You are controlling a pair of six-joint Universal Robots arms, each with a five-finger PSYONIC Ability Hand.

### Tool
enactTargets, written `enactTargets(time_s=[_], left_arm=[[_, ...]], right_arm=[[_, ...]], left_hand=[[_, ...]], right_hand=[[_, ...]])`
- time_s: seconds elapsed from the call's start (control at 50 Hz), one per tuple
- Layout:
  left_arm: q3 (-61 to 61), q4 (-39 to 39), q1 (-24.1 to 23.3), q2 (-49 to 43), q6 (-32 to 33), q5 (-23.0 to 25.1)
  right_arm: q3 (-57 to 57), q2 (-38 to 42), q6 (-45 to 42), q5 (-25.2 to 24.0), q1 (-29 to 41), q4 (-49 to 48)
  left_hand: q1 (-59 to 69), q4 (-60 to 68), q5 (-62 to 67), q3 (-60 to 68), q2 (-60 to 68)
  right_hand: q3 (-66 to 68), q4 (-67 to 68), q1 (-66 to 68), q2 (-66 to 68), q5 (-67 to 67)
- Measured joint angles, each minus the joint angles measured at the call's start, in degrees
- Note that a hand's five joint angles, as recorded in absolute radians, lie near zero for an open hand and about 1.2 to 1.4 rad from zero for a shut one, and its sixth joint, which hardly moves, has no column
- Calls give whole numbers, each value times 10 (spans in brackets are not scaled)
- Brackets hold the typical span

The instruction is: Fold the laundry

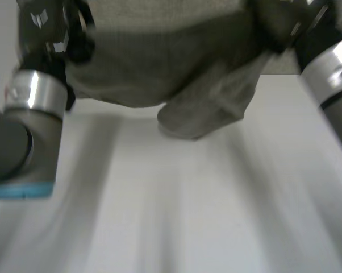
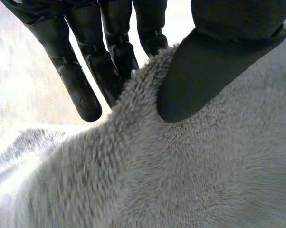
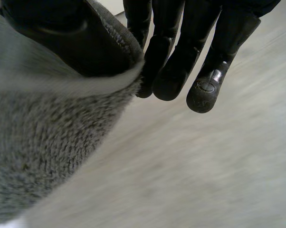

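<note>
Laundry [image 1: 159, 62], a grey fleecy cloth, is held up above the white table [image 1: 176, 216] and is stretched between the two arms at the far side of the head view. A loose fold [image 1: 205, 114] is seen hanging down from its middle, close to the tabletop; whether it touches cannot be told. One edge of the cloth is pinched by the left hand [image 2: 219, 61]: the thumb is pressed on the near face and the fingers [image 2: 81, 90] are laid straight behind the edge. The opposite edge is pinched by the right hand [image 3: 62, 38], the thumb set on one face and the fingers [image 3: 171, 71] closed against the other. The left arm [image 1: 32, 125] and right arm [image 1: 336, 74] are raised at either side.
</note>
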Motion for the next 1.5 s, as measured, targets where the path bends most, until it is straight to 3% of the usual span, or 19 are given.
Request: enactTargets(time_s=[0.18,0.36,0.48,0.52,0.62,0.82,0.98,1.08,1.32,1.5], left_arm=[[-214,28,17,-14,9,9],[-278,-20,22,-67,82,53],[-265,-101,14,-65,153,72],[-253,-124,13,-60,168,74],[-207,-170,18,-51,192,76],[-111,-204,90,-55,200,94],[-59,-205,117,-107,200,190],[-25,-216,119,-148,214,224],[60,-247,123,-232,292,225],[110,-274,123,-291,316,224]], right_arm=[[88,115,-41,-42,6,141],[105,182,-146,-39,0,259],[104,176,-167,-39,-3,286],[106,172,-164,-39,-5,284],[117,166,-155,-39,-6,267],[141,168,-150,-40,-9,240],[148,173,-151,-40,-10,226],[152,174,-152,-40,-10,221],[155,175,-152,-40,-10,217],[156,175,-152,-40,-10,217]], left_hand=[[0,0,0,0,0],[-17,-56,-10,-55,-56],[-407,-446,-410,-445,-446],[-488,-528,-482,-527,-528],[-548,-588,-535,-588,-589],[-559,-601,-541,-599,-600],[-536,-575,-538,-574,-574],[-488,-529,-489,-527,-528],[-362,-402,-363,-400,-401],[-432,-473,-436,-471,-472]], right_hand=[[1,0,2,0,0],[1,0,2,0,0],[1,0,2,0,-1],[1,0,2,0,-2],[1,0,2,0,-2],[0,-1,2,-2,-17],[-18,-15,-1,-23,-36],[-26,-23,-15,-31,-43],[-41,-39,-34,-45,-57],[-49,-47,-41,-52,-64]])
